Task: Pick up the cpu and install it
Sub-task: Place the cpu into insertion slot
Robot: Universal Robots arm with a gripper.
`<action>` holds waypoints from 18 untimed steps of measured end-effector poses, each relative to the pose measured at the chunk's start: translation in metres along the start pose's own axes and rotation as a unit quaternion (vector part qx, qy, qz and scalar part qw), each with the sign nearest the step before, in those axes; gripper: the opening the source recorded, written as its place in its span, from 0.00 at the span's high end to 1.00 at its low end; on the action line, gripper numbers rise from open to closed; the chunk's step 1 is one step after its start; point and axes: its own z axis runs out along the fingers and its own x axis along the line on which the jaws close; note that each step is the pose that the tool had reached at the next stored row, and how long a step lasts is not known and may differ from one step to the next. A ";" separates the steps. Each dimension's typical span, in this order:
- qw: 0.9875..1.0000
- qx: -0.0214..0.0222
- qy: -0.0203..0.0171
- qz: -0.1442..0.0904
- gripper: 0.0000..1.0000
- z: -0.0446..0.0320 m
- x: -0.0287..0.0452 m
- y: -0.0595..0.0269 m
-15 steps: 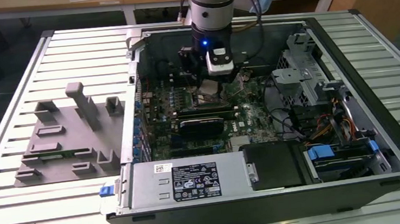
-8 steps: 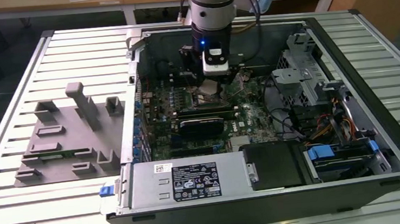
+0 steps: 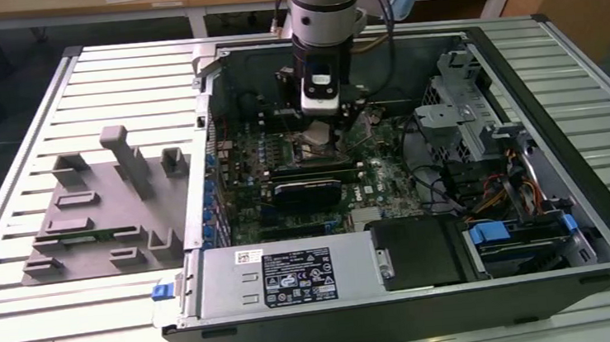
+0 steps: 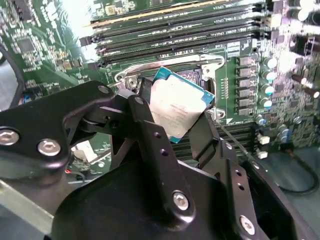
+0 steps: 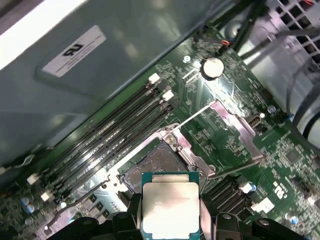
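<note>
The cpu [image 5: 170, 205], judged light, stiff and fragile and best gripped by opposite edges, is clamped so between the jaws just above the open socket [image 5: 150, 167], at upper centre of the exterior view inside the computer case [image 3: 352, 333].

- Black label [image 3: 298, 277] on the power supply [image 3: 227, 294]: white blocks and symbols, lettering too small to read.
- Small barcode sticker [image 3: 249, 256], same unit: unreadable.
- White sticker [image 5: 74, 49] on the case wall [image 5: 130, 65]: dark logo and fine lines, illegible.
- cpu [image 4: 176, 107] lid: faint grey print, illegible.
- Circuit board [image 5: 295, 155]: white markings [image 5: 279, 190], illegible.
</note>
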 end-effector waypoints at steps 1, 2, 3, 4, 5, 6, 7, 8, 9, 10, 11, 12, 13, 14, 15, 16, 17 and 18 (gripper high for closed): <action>1.000 0.000 0.000 0.007 0.46 0.0000 0.0000 0.0000; 1.000 0.000 0.000 0.015 0.46 0.0000 0.0000 0.0000; 1.000 0.000 0.000 0.022 0.46 0.0000 0.0000 0.0000; 1.000 0.000 0.000 0.030 0.46 0.0000 0.0000 0.0000; 0.999 0.000 0.000 0.038 0.46 0.0000 0.0000 0.0000; 0.999 0.001 0.000 0.045 0.46 0.0000 0.0000 0.0000; 0.999 0.001 0.000 0.053 0.46 0.0001 0.0000 0.0000; 0.998 0.001 0.000 0.060 0.46 0.0001 0.0000 0.0000; 0.998 0.001 0.000 0.069 0.46 0.0001 0.0000 0.0000; 0.997 0.001 0.000 0.077 0.46 0.0001 0.0000 0.0000; 0.996 0.001 0.000 0.086 0.46 0.0001 0.0000 0.0000; 0.995 0.001 0.000 0.095 0.46 0.0002 0.0000 0.0000; 0.995 0.001 0.000 0.104 0.46 0.0002 0.0000 0.0000; 0.994 0.001 0.000 0.113 0.46 0.0003 0.0000 0.0000; 0.993 0.001 0.001 0.122 0.46 0.0003 0.0000 0.0000; 0.991 0.002 0.001 0.131 0.46 0.0004 0.0000 0.0000; 0.990 0.002 0.001 0.140 0.46 0.0004 0.0000 0.0000; 0.989 0.002 0.001 0.149 0.46 0.0005 0.0000 0.0000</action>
